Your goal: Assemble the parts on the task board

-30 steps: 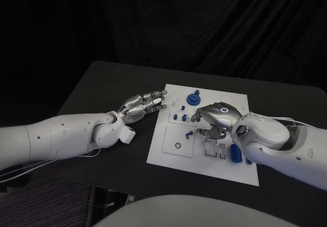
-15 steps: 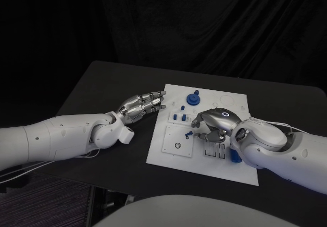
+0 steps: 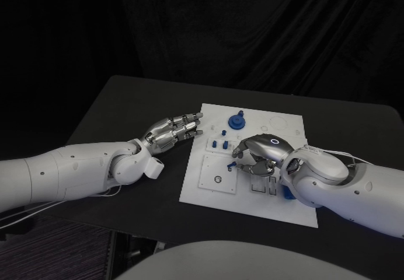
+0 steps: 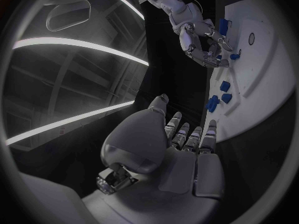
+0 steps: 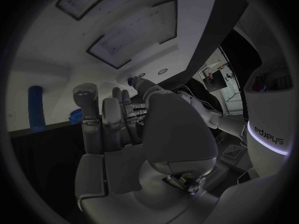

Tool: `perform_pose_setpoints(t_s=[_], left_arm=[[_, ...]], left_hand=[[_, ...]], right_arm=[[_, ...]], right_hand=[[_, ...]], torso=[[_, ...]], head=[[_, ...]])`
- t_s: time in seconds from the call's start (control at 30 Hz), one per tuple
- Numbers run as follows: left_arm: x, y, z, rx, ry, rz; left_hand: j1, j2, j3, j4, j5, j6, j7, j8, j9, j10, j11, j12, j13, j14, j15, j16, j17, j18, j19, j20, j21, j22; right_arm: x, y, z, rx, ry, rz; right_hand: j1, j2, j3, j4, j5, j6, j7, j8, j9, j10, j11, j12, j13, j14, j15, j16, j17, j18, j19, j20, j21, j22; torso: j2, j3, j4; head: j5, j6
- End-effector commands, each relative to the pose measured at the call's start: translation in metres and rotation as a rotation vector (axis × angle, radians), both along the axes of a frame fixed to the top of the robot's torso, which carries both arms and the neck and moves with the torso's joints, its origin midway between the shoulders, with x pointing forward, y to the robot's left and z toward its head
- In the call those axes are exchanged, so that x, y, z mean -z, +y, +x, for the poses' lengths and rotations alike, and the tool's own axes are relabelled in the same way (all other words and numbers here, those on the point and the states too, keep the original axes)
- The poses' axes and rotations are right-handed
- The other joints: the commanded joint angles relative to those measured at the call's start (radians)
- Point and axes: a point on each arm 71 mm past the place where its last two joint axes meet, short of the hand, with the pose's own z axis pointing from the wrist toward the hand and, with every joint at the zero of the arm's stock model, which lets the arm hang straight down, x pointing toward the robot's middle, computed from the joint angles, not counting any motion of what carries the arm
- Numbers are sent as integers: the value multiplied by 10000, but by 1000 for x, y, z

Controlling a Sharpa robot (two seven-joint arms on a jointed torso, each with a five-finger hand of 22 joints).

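Observation:
The white task board lies mid-table. A round blue part stands near its far edge, small blue parts sit below it, and another small one lies by my right hand's fingertips. My right hand hovers over the board's middle with its fingers curled down; whether it pinches a part is hidden. A blue cylinder lies on the board beside it. My left hand hovers open and empty, its straight fingers reaching the board's left edge. The right hand is also visible beyond it.
The black table runs out to the left and behind the board. My right forearm covers the board's near right part. Empty slots and a ring recess mark the board's near half.
My right hand has moved only slightly, closing in on the small blue part. The left hand has barely moved.

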Motion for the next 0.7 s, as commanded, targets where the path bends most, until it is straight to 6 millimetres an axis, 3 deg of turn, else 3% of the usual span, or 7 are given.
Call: perform_pose_setpoints(t_s=[0.03, 0.47, 0.7], left_arm=[[-4, -1, -1, -33, -398, -513], [-2, -1, -1, -11, -349, -515], [0, -1, -1, -1, -303, -498]], left_hand=[[11, 75, -20, -52, 54, 0, 53, 63, 10, -3, -57, 51, 9, 3, 26, 52, 15, 50, 7, 69, 39, -3], [-4, 80, 7, -92, 59, -3, 65, 63, 11, 54, 25, 113, 24, 1, 10, 52, 15, 69, 9, 76, 41, -18], [-14, 83, 17, -108, 60, 5, 67, 64, 13, 90, 59, 150, 34, 2, 3, 53, 15, 78, 10, 77, 41, -23]], right_arm=[[0, 1, -1, -33, -11, 207], [5, 4, 0, -62, 114, 87], [9, 5, 1, -39, 198, -20]], right_hand=[[110, 56, 77, 7, 66, 108, 6, -42, -28, 93, -13, 46, -30, 67, 13, 56, 11, -4, 74, 11, 75, 998], [106, 143, 117, 84, 53, 364, -77, 39, -82, 229, -56, 87, -93, 124, -8, 133, 63, -19, 129, -5, 195, 1022], [185, 245, 152, 79, 47, 717, -221, 203, -60, 408, -122, 127, -169, 199, -65, 223, 132, -42, 217, -46, 390, 1061]], torso=[[1, -1, -20], [-11, 3, -10], [-13, -5, 1]], head=[[-11, -1], [-37, -1], [-57, -1]])
